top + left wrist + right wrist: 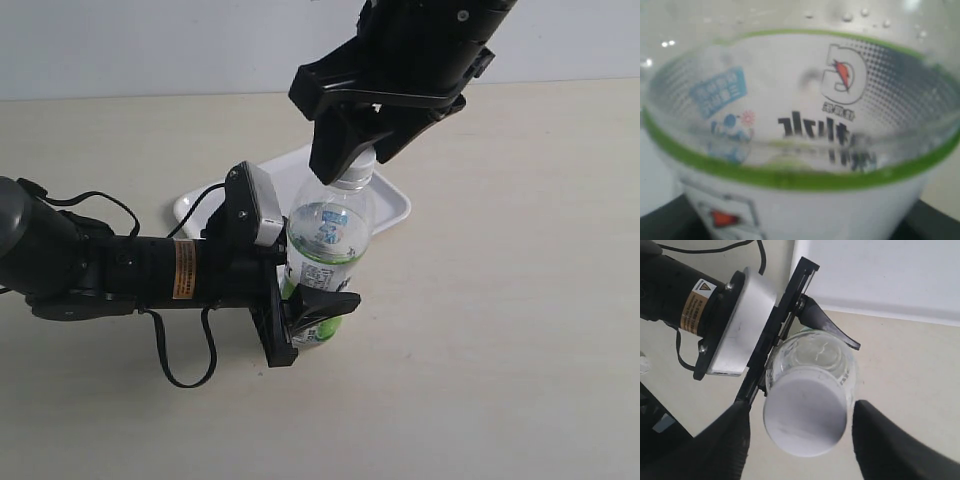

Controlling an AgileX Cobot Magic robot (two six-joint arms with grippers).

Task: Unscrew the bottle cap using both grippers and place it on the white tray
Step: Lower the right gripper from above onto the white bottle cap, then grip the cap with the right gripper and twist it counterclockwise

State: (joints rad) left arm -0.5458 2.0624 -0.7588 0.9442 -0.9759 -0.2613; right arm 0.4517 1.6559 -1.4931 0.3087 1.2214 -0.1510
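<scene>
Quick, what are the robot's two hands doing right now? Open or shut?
Left hand: shut on the bottle, low down.
Right hand: open, a finger on each side of the bottle cap, not squeezing it.

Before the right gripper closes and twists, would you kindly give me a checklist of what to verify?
1. Bottle clamped by left gripper: ok, its fingers grip the label low down.
2. Bottle upright: ok, only a slight lean.
3. Cap on the neck: ok, seated.
4. Right gripper straddling the cap: ok, open, one finger on each side.
5. Fingers pressing the cap: not ok, a gap shows on at least one side.
6. Tray free for the cap: cannot tell, the bottle and arm hide part of it.
</scene>
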